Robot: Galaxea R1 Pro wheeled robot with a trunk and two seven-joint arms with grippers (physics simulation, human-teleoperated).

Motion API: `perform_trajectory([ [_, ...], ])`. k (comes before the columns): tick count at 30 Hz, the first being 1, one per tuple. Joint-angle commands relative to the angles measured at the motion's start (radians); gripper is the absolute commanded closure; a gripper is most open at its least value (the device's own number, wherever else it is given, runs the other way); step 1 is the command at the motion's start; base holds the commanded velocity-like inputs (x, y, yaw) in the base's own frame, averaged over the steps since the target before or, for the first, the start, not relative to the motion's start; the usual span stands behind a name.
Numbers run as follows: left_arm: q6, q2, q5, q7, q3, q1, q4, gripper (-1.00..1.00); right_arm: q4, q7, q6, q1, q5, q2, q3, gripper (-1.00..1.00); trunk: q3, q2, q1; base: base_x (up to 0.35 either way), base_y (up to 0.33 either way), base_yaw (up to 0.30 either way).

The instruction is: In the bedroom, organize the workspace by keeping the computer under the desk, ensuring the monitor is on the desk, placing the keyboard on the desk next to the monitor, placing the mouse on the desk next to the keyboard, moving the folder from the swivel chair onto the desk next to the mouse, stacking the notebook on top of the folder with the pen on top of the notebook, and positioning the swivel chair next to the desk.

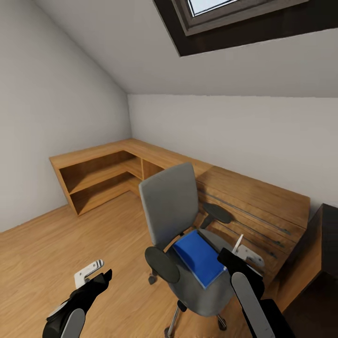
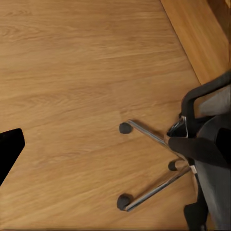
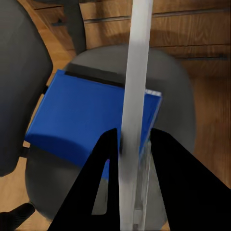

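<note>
Blue folder on chair seat, right arm nearer.
Black left gripper [image 1: 96, 277] is held over wood floor, well apart from the grey swivel chair [image 1: 171, 202]; jaw state cannot be told. The flat blue rectangular folder [image 1: 199, 257] lies on the seat, long axis running diagonally, just beyond the right gripper [image 3: 129, 144], which is clamped on a thin white flat object [image 3: 136, 72].

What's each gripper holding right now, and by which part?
Right gripper is shut on a thin white flat object, clamped near its lower end, above the blue folder; what it is cannot be told. Left gripper holds nothing.
</note>
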Motion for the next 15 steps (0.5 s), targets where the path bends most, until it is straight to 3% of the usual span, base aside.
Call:
perform_trajectory([
  [1,0.003,-0.001,0.011,0.007,0.001,0.0,-0.002,-1.0,-0.001,-0.007,0.005,-0.001,-0.005,0.0,0.001,1.0,0.002,0.007,-0.004,-0.045,0.0,-0.233],
  [6,0.004,0.0,0.011,0.009,-0.003,0.0,-0.002,-1.0,-0.001,-0.007,0.004,-0.001,-0.005,0.0,0.001,1.0,0.018,0.042,-0.023,-0.016,0.0,-0.128],
  [15,0.005,0.0,0.01,0.01,-0.006,0.0,-0.002,-1.0,-0.001,-0.007,0.004,-0.001,-0.005,0.001,0.001,1.0,0.046,0.105,-0.058,-0.001,0.0,-0.012],
])
